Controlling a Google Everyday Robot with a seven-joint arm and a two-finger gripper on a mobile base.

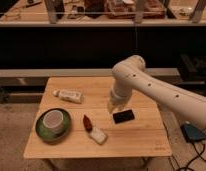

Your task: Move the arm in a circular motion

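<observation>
The large glossy white arm (156,90) comes in from the lower right, with its bulbous elbow joint (128,72) above the middle of the wooden table (141,137). From the elbow a segment drops to the tapered pale tip, the gripper (112,106). The gripper hangs well above the table, a little up and left of a black flat object (123,116). It holds nothing that I can see.
On the table lie a white tube (70,95) at the back left, a green plate (41,131) with a white cup (53,119) at the front left, and a small red item (87,122) beside a white block (98,135). Dark shelving stands behind. A blue-grey device (193,133) lies on the floor at right.
</observation>
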